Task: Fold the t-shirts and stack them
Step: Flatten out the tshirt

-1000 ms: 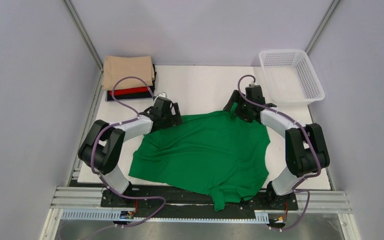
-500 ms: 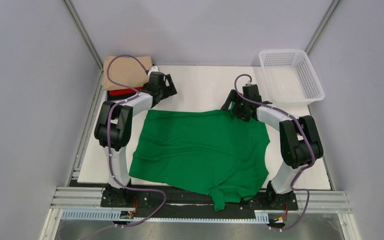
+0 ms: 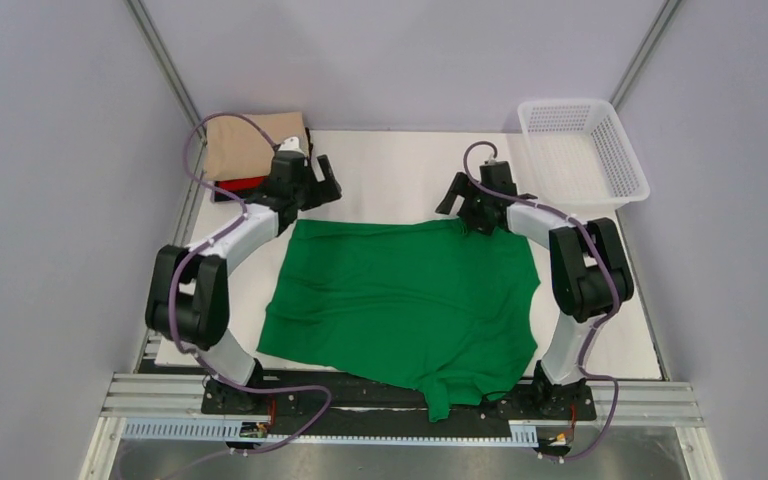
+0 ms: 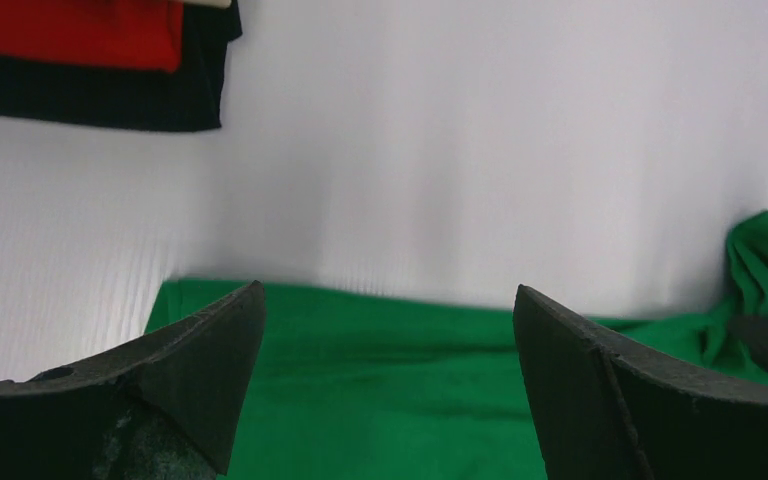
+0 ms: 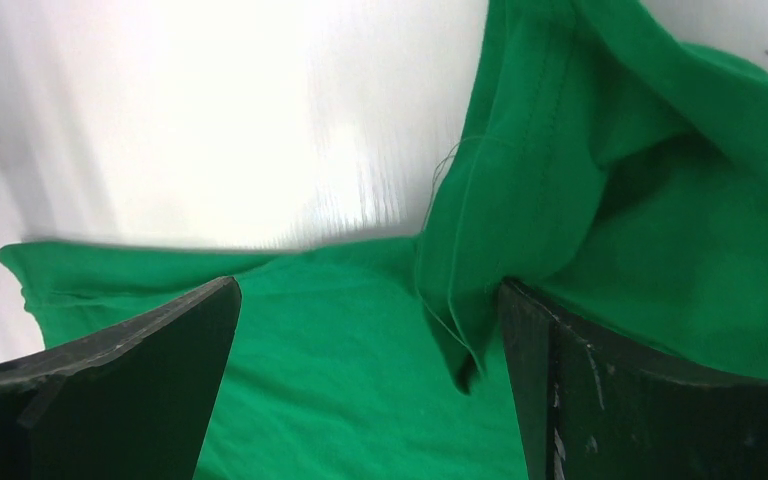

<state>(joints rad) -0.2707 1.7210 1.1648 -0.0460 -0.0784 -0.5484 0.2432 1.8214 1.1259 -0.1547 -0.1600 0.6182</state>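
Observation:
The green t-shirt [image 3: 405,300] lies spread on the white table, its collar hanging over the near edge. Its far edge shows in the left wrist view [image 4: 380,390] and the right wrist view [image 5: 340,380]. My left gripper [image 3: 305,185] is open and empty, above the table just beyond the shirt's far left corner. My right gripper [image 3: 465,212] is open over the shirt's far right corner, where a bunched fold [image 5: 580,190] rises beside one finger. The beige shirt [image 3: 245,145] lies folded on the red shirt [image 3: 250,183] and black shirt [image 4: 110,95] at the far left.
A white mesh basket [image 3: 582,150] stands at the far right corner. Grey walls close in the table on three sides. A metal rail [image 3: 400,400] runs along the near edge by the arm bases.
My left gripper has risen from the shirt's far left corner and drawn back towards the stack. The shirt's far edge now lies mostly flat. My right gripper has shifted slightly farther away.

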